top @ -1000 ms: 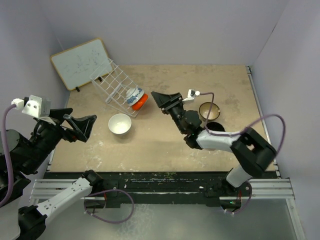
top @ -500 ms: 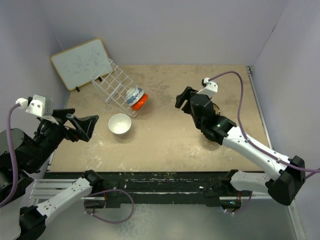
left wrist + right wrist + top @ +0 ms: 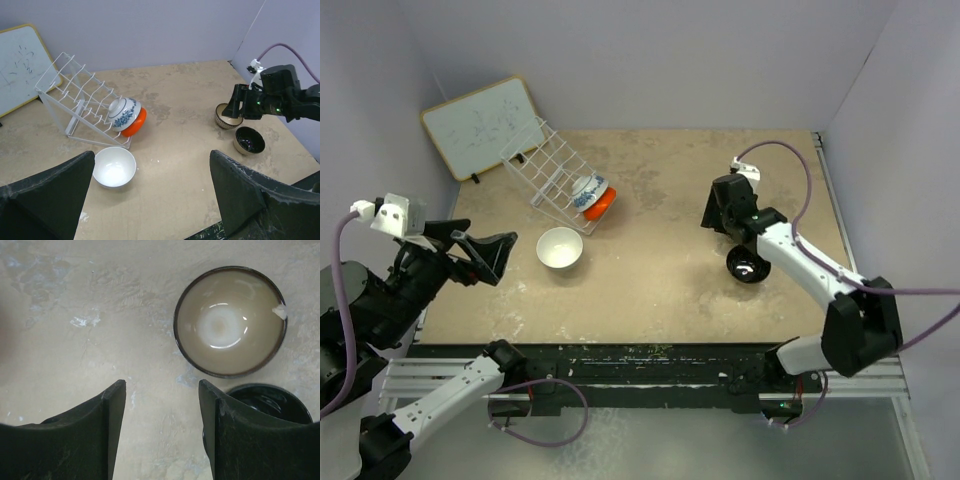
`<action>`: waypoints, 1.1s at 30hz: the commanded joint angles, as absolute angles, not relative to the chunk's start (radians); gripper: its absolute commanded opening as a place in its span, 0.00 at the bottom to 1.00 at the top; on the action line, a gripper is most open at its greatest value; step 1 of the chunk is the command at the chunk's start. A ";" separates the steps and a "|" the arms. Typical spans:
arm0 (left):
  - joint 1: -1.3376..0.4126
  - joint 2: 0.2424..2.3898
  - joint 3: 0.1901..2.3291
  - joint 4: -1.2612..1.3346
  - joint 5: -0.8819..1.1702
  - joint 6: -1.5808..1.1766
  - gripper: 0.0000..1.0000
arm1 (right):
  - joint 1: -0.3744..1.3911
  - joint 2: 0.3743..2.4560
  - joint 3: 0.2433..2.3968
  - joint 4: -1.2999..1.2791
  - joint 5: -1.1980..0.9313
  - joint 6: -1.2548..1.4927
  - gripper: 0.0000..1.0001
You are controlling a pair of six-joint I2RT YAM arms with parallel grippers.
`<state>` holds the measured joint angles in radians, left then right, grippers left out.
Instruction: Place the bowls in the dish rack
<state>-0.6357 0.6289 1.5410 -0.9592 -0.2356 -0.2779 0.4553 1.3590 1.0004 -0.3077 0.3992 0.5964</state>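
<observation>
- Surface [image 3: 650, 290]: mottled beige, matte.
- Dish rack [image 3: 548, 175]: white wire grid, tilted, far left. The blue-patterned bowl [image 3: 586, 187] and glossy orange bowl [image 3: 604, 203] rest at its right end.
- Left claw [image 3: 480, 250]: released, empty.
- Right claw [image 3: 161, 387]: released, empty, beside the brown-inside bowl [image 3: 230, 321].
- Plain white bowl [image 3: 560, 248]: upright, near the rack.
- Glossy black bowl [image 3: 748, 265]: right side.

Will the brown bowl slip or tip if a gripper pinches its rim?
The brown bowl looks glazed, with bright highlights inside, so it is probably slippery. It seems rigid and likely breakable. Upright and wide, it should resist tipping.
</observation>
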 commanded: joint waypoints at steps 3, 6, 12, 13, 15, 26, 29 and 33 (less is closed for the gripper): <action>-0.633 0.611 1.533 -0.938 -0.244 -0.299 0.99 | 0.409 1.482 1.086 -0.248 0.330 0.507 0.61; -0.632 0.608 1.531 -0.943 -0.253 -0.301 0.99 | 0.394 1.512 1.089 -0.229 0.352 0.496 0.58; -0.632 0.603 1.521 -0.955 -0.267 -0.302 0.99 | 0.376 1.583 1.122 -0.212 0.381 0.453 0.54; -0.632 0.603 1.520 -0.954 -0.269 -0.303 0.99 | 0.374 1.598 1.128 -0.211 0.377 0.447 0.53; -0.632 0.603 1.518 -0.954 -0.274 -0.302 0.99 | 0.368 1.636 1.140 -0.206 0.366 0.436 0.52; -0.633 0.608 1.509 -0.958 -0.290 -0.297 0.99 | 0.351 1.693 1.147 -0.170 0.389 0.434 0.43; -0.633 0.608 1.499 -0.959 -0.293 -0.297 0.99 | 0.350 1.699 1.139 -0.162 0.401 0.427 0.40; -0.632 0.603 1.499 -0.962 -0.297 -0.298 0.99 | 0.346 1.713 1.137 -0.161 0.401 0.424 0.34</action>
<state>-0.6361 0.6083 1.4994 -0.9756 -0.2813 -0.2955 0.3527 1.7031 1.1107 -0.1879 0.3698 0.4442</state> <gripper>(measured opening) 0.991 0.366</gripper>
